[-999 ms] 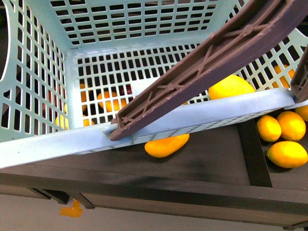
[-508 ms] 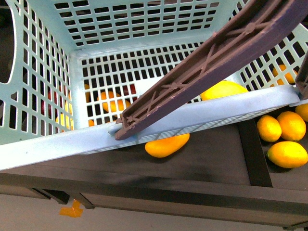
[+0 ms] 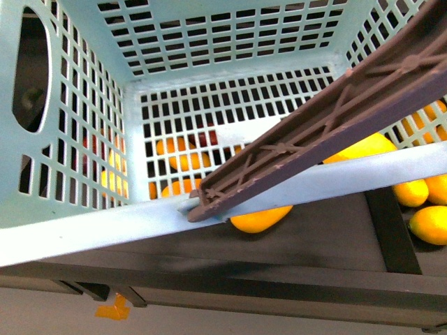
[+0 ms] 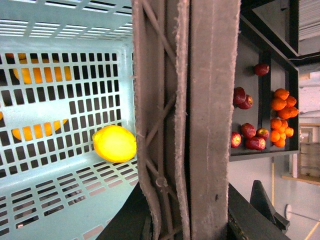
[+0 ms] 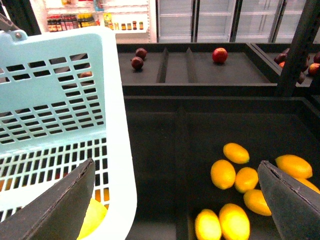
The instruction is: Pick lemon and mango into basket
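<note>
Basket is seen slanted across the front view, its teal lattice filling most of the frame. Its brown handle is laid diagonally over the near rim.

Lemon is seen inside the basket, resting on the slotted floor close to the near wall, toward the right-hand corner. In the front view it is half hidden behind handle and rim.

Mango is found outside the basket, on the dark shelf, with its upper part covered by the basket's near rim. It lies left of the shelf divider, apart from it. Loose yellow fruits are grouped in the compartment beyond that divider.

Left gripper is clenched on the handle, with a dark finger pressed to each side of it. Right gripper is spread wide with nothing held, placed above the shelf beside the basket's outer wall.

Red fruits and oranges are noted farther off.
</note>
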Motion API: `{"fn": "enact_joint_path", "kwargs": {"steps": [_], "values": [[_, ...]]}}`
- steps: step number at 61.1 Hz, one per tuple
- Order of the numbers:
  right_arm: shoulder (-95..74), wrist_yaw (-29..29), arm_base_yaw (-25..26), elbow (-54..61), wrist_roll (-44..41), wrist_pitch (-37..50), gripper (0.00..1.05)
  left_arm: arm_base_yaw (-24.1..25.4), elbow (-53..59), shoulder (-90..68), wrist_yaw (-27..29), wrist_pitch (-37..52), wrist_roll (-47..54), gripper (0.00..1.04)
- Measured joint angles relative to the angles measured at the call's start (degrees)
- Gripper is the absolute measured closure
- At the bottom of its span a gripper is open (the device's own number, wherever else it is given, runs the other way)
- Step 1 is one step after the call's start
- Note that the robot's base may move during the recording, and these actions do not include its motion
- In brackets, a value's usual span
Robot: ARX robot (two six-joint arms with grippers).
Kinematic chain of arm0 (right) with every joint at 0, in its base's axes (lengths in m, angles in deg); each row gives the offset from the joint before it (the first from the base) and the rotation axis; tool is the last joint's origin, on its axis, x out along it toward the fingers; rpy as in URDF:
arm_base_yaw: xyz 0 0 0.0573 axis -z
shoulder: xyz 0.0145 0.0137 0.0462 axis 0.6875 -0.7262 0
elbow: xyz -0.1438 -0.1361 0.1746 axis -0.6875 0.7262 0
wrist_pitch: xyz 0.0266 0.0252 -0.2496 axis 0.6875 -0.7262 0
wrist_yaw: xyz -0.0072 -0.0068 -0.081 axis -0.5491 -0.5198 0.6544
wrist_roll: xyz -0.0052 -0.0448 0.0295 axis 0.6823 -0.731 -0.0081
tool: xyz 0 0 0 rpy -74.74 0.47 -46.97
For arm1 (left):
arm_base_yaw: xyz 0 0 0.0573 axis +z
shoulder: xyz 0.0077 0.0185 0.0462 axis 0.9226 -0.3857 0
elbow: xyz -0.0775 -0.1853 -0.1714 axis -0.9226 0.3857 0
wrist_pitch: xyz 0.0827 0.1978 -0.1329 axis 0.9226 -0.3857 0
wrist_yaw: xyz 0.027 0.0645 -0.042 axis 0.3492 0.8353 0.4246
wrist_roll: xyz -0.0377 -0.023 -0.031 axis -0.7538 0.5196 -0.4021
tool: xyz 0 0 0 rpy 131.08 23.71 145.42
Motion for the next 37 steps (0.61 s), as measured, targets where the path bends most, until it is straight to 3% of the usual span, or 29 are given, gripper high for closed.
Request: {"fn": "enact_joint_path", "kwargs": {"steps": [37], "values": [[0.1, -0.1, 0.0, 0.3, 0.0, -0.1, 0.09, 0.6, 0.0, 0.0, 1.0, 0.0, 0.4, 0.86]]}}
